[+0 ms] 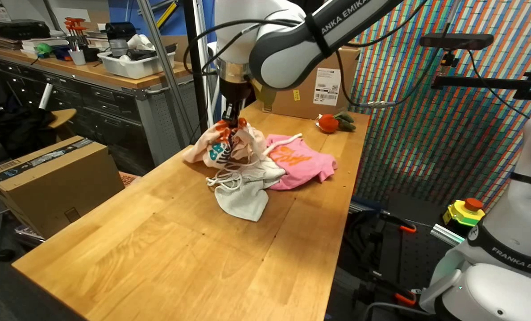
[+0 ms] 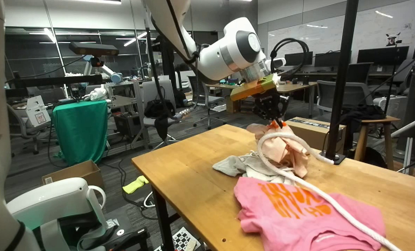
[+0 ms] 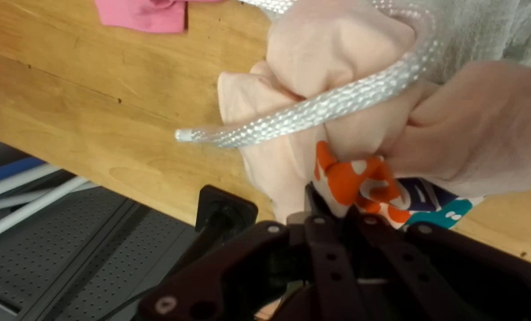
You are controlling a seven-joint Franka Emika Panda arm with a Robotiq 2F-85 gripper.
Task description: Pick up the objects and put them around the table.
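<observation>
A peach shirt (image 1: 201, 145) with orange and teal print lies bunched on the wooden table. My gripper (image 1: 233, 123) points down at it and is shut on a fold of its orange print, as the wrist view (image 3: 330, 207) shows. The shirt's lower part touches the table in both exterior views. A white rope (image 2: 308, 186) lies over the peach shirt and a pink shirt (image 2: 263, 223) with orange letters. A grey cloth (image 1: 243, 203) with thin white cords lies against the peach shirt. A red-orange plush (image 1: 328, 123) with green leaves lies at the table's far end.
The wooden table (image 1: 180, 254) has a black post (image 2: 342, 80) fixed at its edge, close to the peach shirt; its base (image 3: 227, 205) shows in the wrist view. A cardboard box (image 1: 288, 100) stands at the far end. Another box (image 1: 64, 183) stands beside the table.
</observation>
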